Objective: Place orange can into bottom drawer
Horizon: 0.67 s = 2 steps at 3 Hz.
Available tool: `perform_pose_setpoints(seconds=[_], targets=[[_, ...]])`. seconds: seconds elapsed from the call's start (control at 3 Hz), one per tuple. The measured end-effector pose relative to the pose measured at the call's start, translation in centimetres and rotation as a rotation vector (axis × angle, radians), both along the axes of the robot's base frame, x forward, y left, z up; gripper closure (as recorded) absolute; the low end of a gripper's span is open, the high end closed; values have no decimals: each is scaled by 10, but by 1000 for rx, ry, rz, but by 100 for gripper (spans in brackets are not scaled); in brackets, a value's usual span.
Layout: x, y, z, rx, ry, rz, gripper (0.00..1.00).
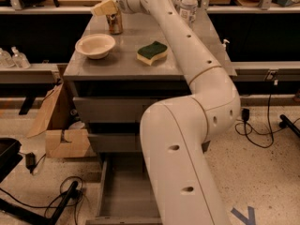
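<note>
Up top, gripper (105, 7) sits at the orange can (114, 23), grip unclear; bottom drawer (123, 193) stands open below.

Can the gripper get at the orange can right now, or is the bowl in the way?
Probably yes. The gripper sits right at the top of the orange can, at the back of the cabinet top; the bowl and sponge lie nearer the front, apart from it.
</note>
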State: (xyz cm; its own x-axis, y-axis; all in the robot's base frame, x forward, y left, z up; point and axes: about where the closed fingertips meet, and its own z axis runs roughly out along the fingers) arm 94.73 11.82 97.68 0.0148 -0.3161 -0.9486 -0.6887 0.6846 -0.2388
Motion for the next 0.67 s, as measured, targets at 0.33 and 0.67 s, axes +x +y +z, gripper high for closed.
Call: perform_pose_setpoints(seconds=[0.33,0.67], targets=[[18,-12,-8,-16,-36,-35,0],[30,-7,-23,14,-22,-66,0]])
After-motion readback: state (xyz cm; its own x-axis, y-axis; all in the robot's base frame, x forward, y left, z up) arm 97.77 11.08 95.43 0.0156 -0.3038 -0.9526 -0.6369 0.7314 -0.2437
